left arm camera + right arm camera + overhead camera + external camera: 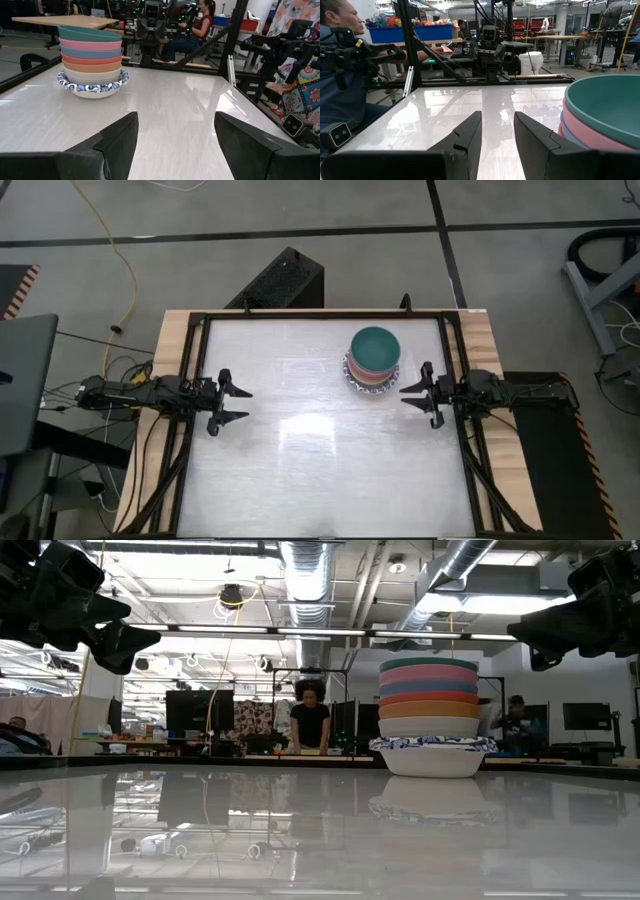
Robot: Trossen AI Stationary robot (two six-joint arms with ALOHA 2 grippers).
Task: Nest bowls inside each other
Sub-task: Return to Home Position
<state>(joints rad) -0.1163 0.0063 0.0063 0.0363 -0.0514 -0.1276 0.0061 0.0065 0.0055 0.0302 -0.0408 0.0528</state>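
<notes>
We see all the bowls nested in one stack point(373, 361) on the table's point(300, 480) right half, near the right gripper point(404, 394). The green bowl point(428, 664) sits on top and holds nothing. Below it come pink, blue, red, orange and cream, down to a white bowl with a blue patterned rim point(432, 752) at the base. Both grippers hold nothing, their fingers spread; the left gripper point(246, 404) hovers well apart from the stack at the table's left side.

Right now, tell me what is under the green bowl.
Under the green bowl sit pink, blue, red, orange and cream bowls, then a blue-patterned white bowl at the bottom. The bowls nested inside that one show above its rim.
</notes>
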